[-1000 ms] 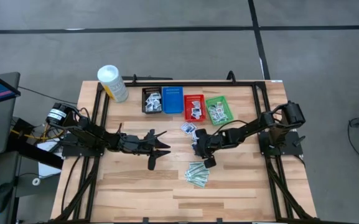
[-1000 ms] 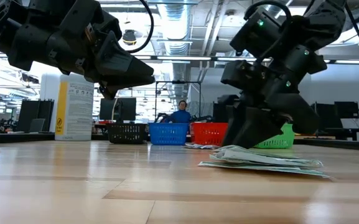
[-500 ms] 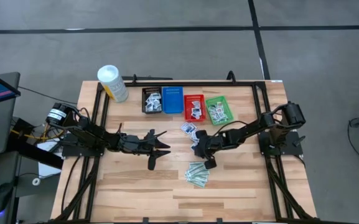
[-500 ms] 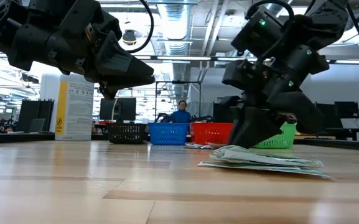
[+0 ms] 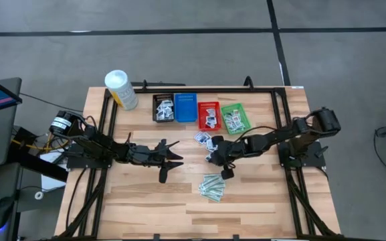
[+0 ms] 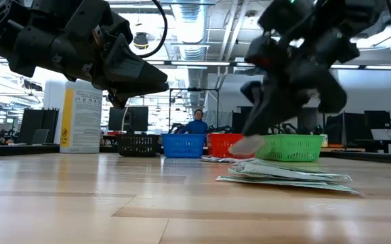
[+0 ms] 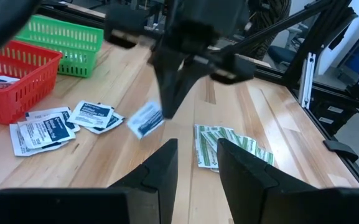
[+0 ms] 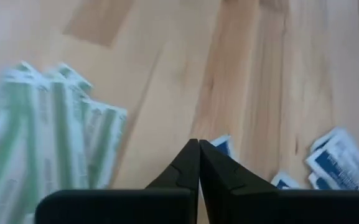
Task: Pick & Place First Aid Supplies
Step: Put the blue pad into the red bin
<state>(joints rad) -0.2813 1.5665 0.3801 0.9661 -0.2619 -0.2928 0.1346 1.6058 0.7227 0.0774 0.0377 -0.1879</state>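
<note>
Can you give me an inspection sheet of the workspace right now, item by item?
Surface: wooden table, black frame.
Job's things: white packets loose mid-table; pale-green strips piled nearer the front; more packets in the baskets.
Clutter: black, blue, red, green baskets in a row; white tub.
Grippers: right gripper shut on a blue-print packet, lifted; left gripper open, empty, waiting.
Cables: bundle at the left arm's base.
Surroundings: seated person far behind.

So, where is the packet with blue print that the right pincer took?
The packet hangs from the shut right pincer above the table, between the loose white packets by the red basket and the pale-green strips.
</note>
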